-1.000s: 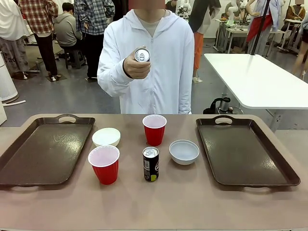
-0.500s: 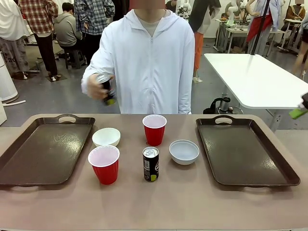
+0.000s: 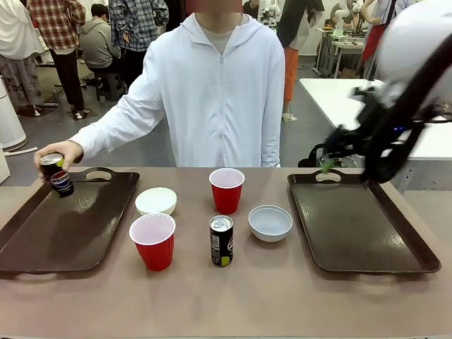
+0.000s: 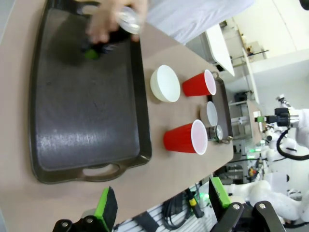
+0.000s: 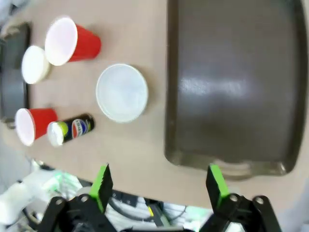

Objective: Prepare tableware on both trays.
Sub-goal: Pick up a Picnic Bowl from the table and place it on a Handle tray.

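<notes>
Front view, from the left, we count two trays, two cans, two bowls, two cups: left tray [image 3: 63,226], with a person's hand [image 3: 58,155] gripping the tilted can [image 3: 61,181] at its far corner, fingers partly hiding it; near cup [image 3: 153,241], left bowl [image 3: 156,200], standing can [image 3: 221,241], far cup [image 3: 227,189] and right bowl [image 3: 270,222] between; right tray [image 3: 360,226]. Our right arm [image 3: 413,78] is blurred. Left gripper [image 4: 161,200] and right gripper [image 5: 158,186] gape, grasping nothing.

Ahead of the right gripper [image 5: 158,176], black with green pads [image 5: 102,181], lie a glossy dark brown rectangular plastic tray [image 5: 236,87], a round white bowl [image 5: 121,93], a red plastic cup [image 5: 86,44] with a pale inside, and a black drink can [image 5: 75,128] bearing a red-white-blue logo.
</notes>
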{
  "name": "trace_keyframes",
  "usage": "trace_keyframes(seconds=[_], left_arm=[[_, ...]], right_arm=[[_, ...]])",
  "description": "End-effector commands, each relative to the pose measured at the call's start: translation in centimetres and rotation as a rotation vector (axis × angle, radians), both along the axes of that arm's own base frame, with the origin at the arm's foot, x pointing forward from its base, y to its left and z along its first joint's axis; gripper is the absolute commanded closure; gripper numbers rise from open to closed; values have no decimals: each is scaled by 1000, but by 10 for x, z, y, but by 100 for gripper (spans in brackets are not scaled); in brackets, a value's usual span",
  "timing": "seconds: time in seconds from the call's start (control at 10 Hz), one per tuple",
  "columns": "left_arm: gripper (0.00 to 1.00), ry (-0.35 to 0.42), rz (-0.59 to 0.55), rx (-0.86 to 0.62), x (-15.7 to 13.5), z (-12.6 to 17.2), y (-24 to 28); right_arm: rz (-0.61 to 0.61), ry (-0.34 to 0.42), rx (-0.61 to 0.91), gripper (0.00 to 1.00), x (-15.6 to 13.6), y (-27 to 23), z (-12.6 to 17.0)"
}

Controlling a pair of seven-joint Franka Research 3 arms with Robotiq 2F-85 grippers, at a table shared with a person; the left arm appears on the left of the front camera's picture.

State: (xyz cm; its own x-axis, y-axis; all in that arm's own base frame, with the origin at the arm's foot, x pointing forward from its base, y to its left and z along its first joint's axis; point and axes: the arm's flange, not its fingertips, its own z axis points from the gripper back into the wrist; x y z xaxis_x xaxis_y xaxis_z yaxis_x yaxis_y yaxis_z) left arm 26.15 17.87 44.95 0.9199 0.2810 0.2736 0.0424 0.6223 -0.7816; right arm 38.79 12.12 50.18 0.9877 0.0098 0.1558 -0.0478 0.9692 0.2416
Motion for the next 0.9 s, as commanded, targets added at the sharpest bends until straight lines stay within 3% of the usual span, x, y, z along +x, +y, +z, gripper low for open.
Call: trace_keyframes(seconds=[0.0, 0.3, 0.5, 0.6, 0.8], left_arm=[[0, -4, 1, -5, -1, 0, 1], [0, -4, 1, -5, -1, 0, 1], [0, -4, 1, -5, -1, 0, 1], [0, -4, 1, -5, -1, 0, 1], [0, -4, 1, -5, -1, 0, 1]], right_arm=[[-70, -79, -113, 0, 30, 35, -16], [-102, -133, -129, 0, 46, 52, -54], [-38, -33, -99, 0, 29, 40, -77], [-68, -114, -121, 0, 43, 48, -57], [-68, -114, -121, 0, 43, 48, -57]])
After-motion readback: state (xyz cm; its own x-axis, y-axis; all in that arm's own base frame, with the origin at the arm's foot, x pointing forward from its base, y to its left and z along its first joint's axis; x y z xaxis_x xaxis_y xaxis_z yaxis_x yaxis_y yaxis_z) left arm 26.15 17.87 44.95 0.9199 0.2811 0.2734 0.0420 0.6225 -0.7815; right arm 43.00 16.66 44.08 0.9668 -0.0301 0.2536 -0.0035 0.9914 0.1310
